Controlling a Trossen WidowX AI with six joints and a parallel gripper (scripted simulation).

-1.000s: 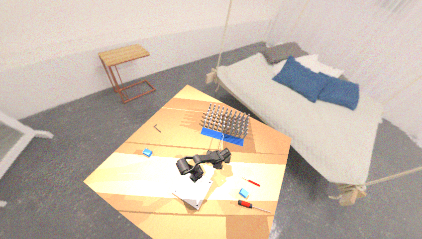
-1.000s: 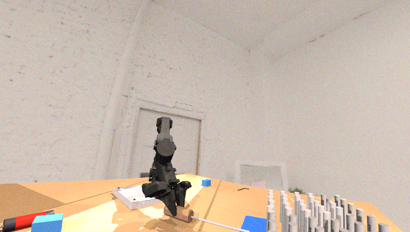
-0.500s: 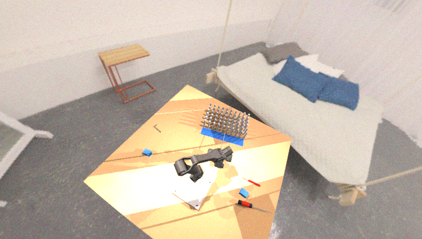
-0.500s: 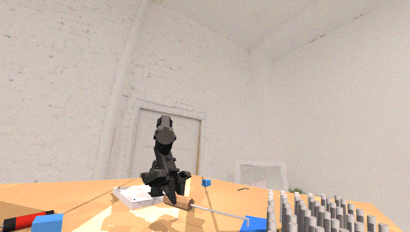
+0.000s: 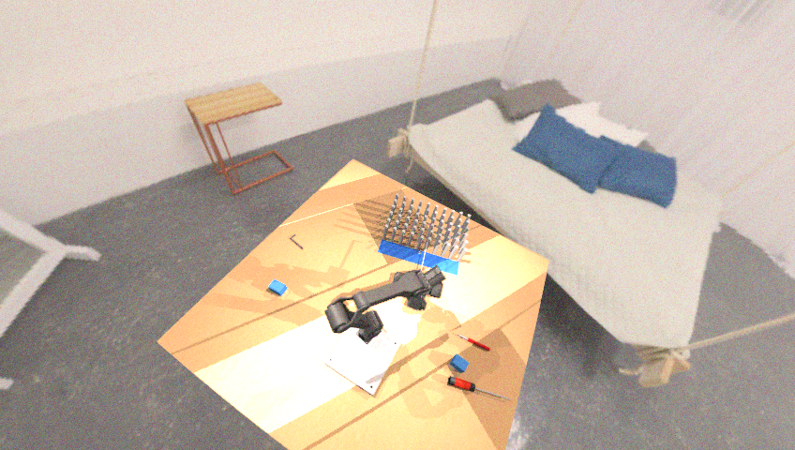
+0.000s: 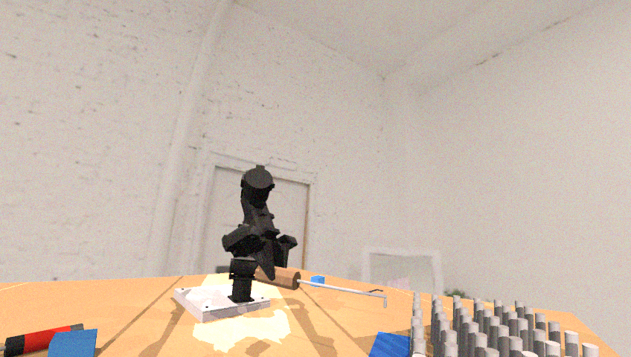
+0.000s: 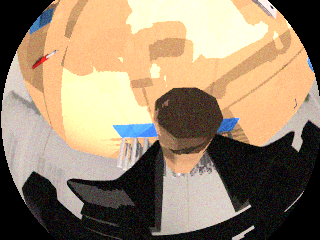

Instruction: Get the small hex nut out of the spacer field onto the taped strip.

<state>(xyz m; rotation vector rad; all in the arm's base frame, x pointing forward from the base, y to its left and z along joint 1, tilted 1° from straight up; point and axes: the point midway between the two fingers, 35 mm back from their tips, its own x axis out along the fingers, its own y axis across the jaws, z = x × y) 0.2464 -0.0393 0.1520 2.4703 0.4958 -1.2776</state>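
My gripper (image 5: 432,277) (image 6: 268,268) (image 7: 183,140) is shut on the brown wooden handle of a hook tool (image 6: 283,278) (image 7: 188,116). The tool's thin metal rod (image 6: 341,288) points toward the spacers, and its bent tip hangs above the table just short of them. The field of standing grey spacers (image 5: 427,225) (image 6: 478,327) (image 7: 134,152) is upright. The blue taped strip (image 5: 398,253) (image 6: 391,344) (image 7: 134,130) lies along the field's near edge. The hex nut is hidden among the spacers.
A red-handled screwdriver (image 5: 471,385) (image 6: 39,338), a small red tool (image 5: 473,341) and a blue block (image 5: 458,363) (image 6: 73,342) lie beside the arm's white base plate (image 5: 362,370) (image 6: 199,303). Another blue block (image 5: 277,287) (image 6: 317,279) and a dark hex key (image 5: 295,240) lie on the far side.
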